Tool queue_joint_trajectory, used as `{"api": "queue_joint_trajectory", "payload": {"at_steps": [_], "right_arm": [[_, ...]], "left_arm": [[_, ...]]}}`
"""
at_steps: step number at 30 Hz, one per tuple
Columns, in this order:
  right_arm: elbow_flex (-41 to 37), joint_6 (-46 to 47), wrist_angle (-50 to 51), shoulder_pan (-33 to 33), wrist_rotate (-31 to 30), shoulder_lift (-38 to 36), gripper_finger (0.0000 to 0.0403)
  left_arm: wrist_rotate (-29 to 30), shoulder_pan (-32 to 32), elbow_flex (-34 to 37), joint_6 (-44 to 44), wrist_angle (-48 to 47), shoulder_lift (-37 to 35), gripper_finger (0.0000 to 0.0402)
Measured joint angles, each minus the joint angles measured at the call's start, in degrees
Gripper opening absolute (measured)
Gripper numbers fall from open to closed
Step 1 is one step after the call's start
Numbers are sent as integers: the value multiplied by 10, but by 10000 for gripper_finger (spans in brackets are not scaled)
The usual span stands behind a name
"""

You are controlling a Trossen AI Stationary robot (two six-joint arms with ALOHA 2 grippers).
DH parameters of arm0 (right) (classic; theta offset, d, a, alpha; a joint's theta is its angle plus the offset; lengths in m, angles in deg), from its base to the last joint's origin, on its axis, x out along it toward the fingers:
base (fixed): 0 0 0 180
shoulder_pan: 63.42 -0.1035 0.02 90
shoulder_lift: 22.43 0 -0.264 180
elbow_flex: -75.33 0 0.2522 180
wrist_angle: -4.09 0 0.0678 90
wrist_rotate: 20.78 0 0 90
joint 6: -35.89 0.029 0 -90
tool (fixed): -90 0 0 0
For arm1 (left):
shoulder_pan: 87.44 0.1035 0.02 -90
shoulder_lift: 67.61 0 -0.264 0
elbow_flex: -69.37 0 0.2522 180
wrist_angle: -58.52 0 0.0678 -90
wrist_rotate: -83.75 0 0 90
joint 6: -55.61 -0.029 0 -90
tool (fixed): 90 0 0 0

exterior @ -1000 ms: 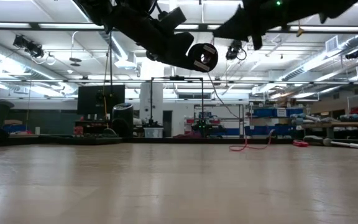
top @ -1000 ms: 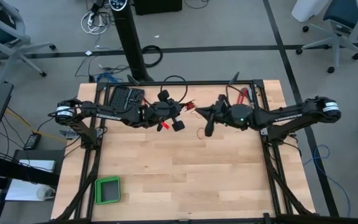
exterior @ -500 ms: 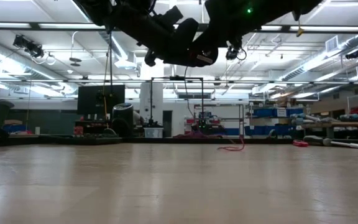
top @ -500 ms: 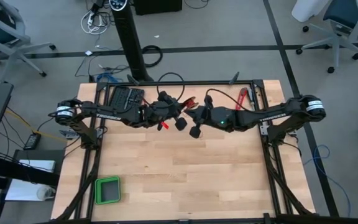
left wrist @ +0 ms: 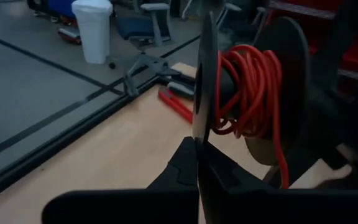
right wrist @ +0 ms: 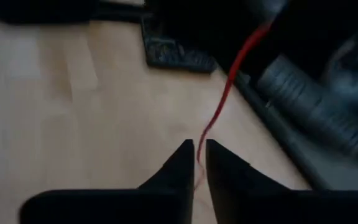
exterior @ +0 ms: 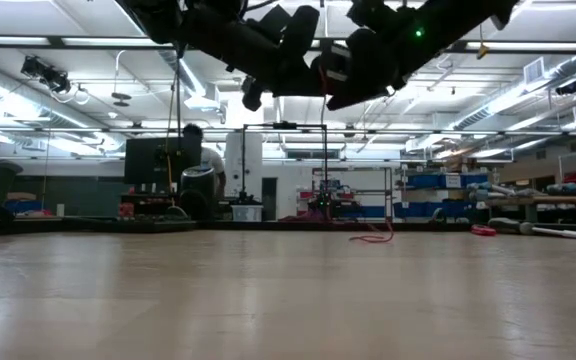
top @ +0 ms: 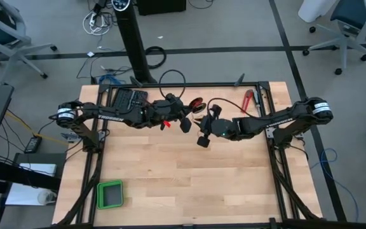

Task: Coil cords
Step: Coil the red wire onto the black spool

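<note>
Two claws meet mid-air: left claw (left wrist: 199, 163) pinching a black spool (left wrist: 205, 81) wound with red cord (left wrist: 248, 87); right claw (right wrist: 196, 163) slightly spread around the strand.

The left gripper's (left wrist: 199, 163) dark fingers (left wrist: 182, 165) meet closed on the thin rim of a dark round spool (left wrist: 288, 93) wound with thin red cord (left wrist: 248, 93), one strand hanging down at five o'clock. Beyond, at eleven o'clock, a red-handled hand tool (left wrist: 176, 102) lies on the pale wooden desk (left wrist: 123, 155). A white cylindrical bin (left wrist: 94, 28) stands on the grey floor (left wrist: 23, 87) beside a wheeled office chair (left wrist: 145, 34).
</note>
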State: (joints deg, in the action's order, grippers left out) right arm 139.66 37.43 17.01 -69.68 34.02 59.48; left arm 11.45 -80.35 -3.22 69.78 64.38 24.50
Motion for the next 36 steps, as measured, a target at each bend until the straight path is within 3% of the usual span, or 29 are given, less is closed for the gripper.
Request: {"api": "queue_joint_trajectory", "payload": {"at_steps": [6, 17, 28, 36], "right_arm": [[-22, 46, 9, -20, -16, -3, 89], [-145, 12, -221, -6, -20, -3, 95], [-154, -1, -272, 31, 47, -3, 96], [-154, -37, -291, 37, 51, -3, 96]], "left_arm": [[-30, 0, 0, -2, 13, 0, 0], [-52, 0, 0, -2, 34, 0, 0], [-75, -1, 0, 0, 67, 1, 0], [-97, -1, 0, 12, 89, 1, 0]]}}
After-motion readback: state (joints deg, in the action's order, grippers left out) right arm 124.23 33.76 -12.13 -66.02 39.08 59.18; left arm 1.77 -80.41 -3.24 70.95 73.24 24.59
